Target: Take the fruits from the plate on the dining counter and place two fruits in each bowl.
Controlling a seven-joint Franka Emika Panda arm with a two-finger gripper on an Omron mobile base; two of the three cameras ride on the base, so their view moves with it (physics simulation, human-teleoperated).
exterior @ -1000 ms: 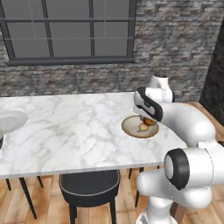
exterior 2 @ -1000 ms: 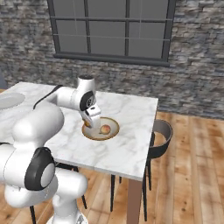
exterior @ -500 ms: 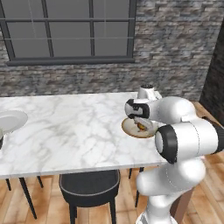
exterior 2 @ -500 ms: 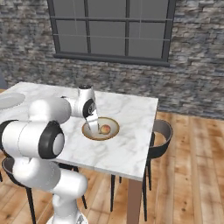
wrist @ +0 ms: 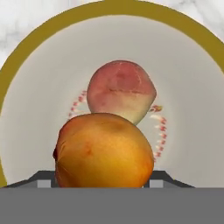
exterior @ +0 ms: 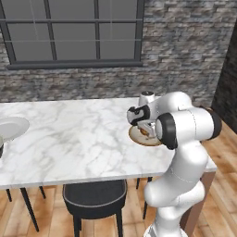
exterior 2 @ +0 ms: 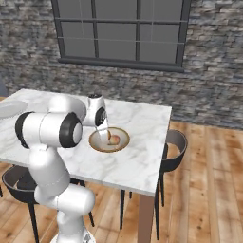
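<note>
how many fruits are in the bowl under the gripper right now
2: an orange fruit nearest the gripper, and a pale peach fruit just behind it, touching, both inside the bowl. Others could be hidden behind them.

A bowl [exterior 2: 109,140] sits on the bench [exterior 2: 137,156] near its right end, and the tool [exterior 2: 104,136] hangs low over the bowl's left part. In the hand view two fruits lie inside the bowl [wrist: 192,87], the nearer fruit [wrist: 104,151] close against the tool and touching the farther fruit [wrist: 121,90] just behind it. A plate [exterior: 11,128] rests well apart at the bench's left end, one chair [exterior: 95,199] stands under the near edge, and another chair [exterior 2: 172,147] stands at the right end.
</note>
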